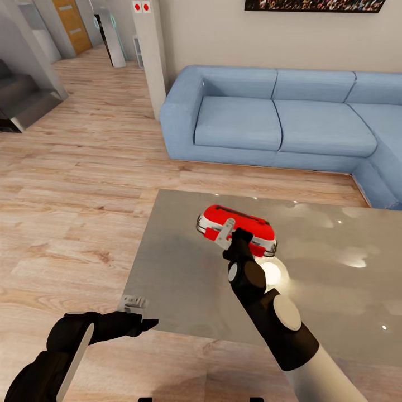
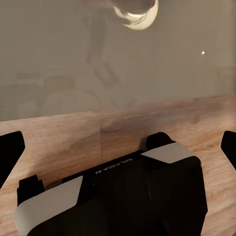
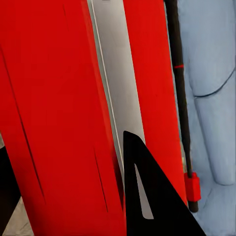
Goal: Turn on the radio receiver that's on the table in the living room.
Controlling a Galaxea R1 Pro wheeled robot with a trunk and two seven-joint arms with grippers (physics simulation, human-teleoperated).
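Right tool: your right tool [image 1: 228,233] sits at the radio receiver's near face; whether its fingers are spread or closed, you cannot tell.
Right wrist view: it gives you the red shell [image 3: 54,113], white band [image 3: 115,93] and thin dark handle [image 3: 178,88] up close, one dark finger [image 3: 147,196] against the band.
Radio receiver: it is held up above the table [image 1: 184,279], long axis slanting from far left to near right.
Left tool: your left tool [image 1: 133,304] hangs at the table's near left edge, fingers [image 2: 11,152] spread wide, holding nothing.
Beyond: the light-blue sofa [image 1: 279,117] stands behind the table.
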